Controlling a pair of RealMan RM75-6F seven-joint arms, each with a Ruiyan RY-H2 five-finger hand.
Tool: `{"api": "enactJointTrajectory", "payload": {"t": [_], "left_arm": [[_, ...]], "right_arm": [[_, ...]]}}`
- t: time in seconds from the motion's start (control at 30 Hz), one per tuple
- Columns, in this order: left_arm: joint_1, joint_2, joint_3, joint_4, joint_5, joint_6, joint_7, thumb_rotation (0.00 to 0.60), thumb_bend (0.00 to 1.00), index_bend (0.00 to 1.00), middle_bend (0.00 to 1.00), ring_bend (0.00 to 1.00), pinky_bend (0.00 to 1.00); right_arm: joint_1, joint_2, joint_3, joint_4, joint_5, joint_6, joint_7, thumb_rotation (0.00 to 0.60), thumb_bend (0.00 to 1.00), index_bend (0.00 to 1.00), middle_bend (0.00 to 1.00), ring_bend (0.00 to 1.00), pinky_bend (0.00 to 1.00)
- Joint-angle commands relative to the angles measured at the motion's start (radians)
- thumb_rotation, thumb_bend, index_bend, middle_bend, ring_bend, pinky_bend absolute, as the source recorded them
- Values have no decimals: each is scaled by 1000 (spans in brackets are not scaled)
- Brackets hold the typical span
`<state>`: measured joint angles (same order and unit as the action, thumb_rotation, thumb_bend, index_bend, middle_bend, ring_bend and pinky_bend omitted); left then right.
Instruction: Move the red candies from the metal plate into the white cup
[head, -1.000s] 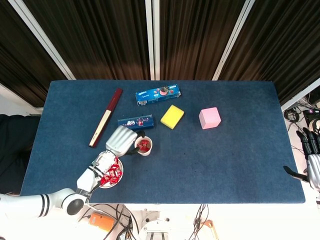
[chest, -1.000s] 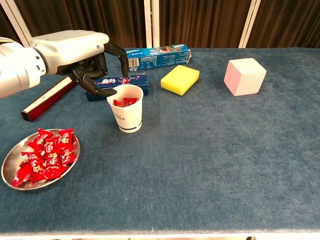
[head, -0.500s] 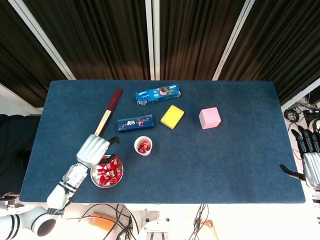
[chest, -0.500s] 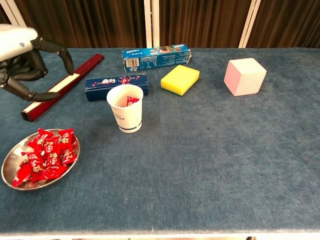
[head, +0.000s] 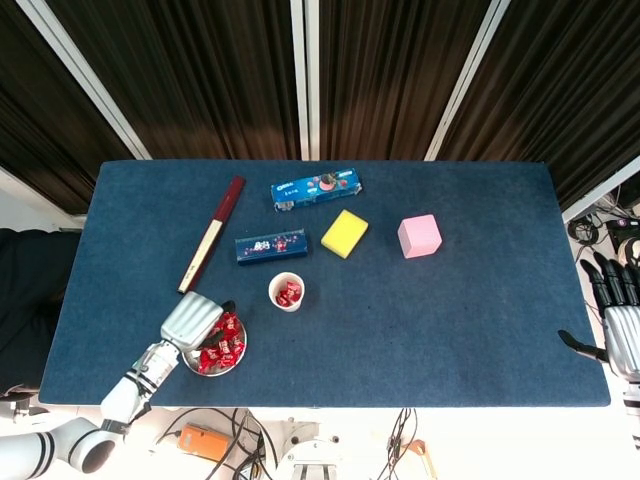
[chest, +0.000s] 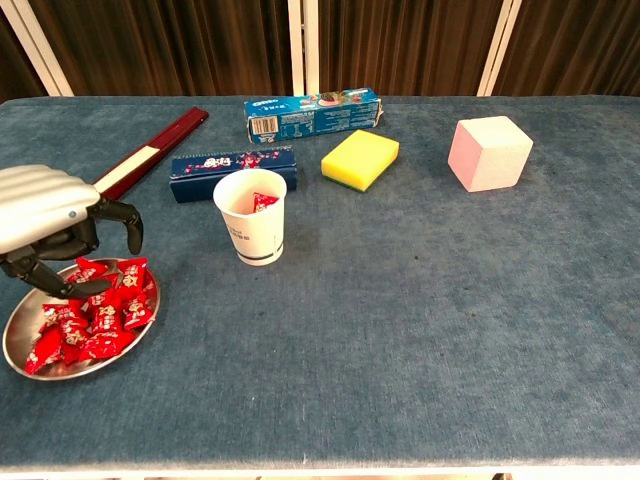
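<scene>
Several red candies (chest: 95, 315) lie heaped on the metal plate (chest: 18, 345) at the table's front left; in the head view the candies (head: 222, 345) fill the plate (head: 214, 372). To its right stands the white cup (chest: 252, 228) with red candy (chest: 262, 202) inside, also visible in the cup (head: 287, 291) from above. My left hand (chest: 55, 220) hovers over the plate's far left part, fingers curved down and apart, fingertips just at the pile, holding nothing that I can see. My left hand (head: 193, 318) covers the plate's upper left edge. My right hand (head: 620, 320) hangs off the table's right edge, fingers spread.
Behind the cup lies a small blue box (chest: 232, 165), with a long red-and-cream box (chest: 130, 165) to its left. A blue cookie box (chest: 312, 110), a yellow sponge (chest: 360, 158) and a pink cube (chest: 490, 152) sit further back and right.
My left hand left the cup, swung back left and came down over the plate of candies. The cup stays upright with candy in it. The right hand barely moved.
</scene>
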<state>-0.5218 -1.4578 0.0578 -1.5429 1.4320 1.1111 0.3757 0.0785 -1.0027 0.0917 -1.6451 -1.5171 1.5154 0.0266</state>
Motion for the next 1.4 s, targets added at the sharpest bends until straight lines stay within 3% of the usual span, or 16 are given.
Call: {"api": "enactJointTrajectory", "payload": {"t": [0.03,1.07,1.23,1.4], "left_arm": [[6,-13,-1,17,6,2,-3,600,245,420,947,853,821],[24,-56,-12,76,2,-32,-18,600,234,425,947,853,821],[26,-61,-9,86,5,-41,-30,600,267,469,947,853,821],[28,-60,-8,93,12,-43,-55,600,373,545,948,853,820]], "right_arm": [[-1,1,-1,-3,-1,3,-3,600,236,0,36,0,64],[-4,5,-5,-26,2,0,-30,600,236,0,36,0,66],[-7,6,-5,-30,1,5,-33,600,236,0,36,0,66],[-9,7,-6,-34,0,8,-36,600,236,0,36,0,66]]}}
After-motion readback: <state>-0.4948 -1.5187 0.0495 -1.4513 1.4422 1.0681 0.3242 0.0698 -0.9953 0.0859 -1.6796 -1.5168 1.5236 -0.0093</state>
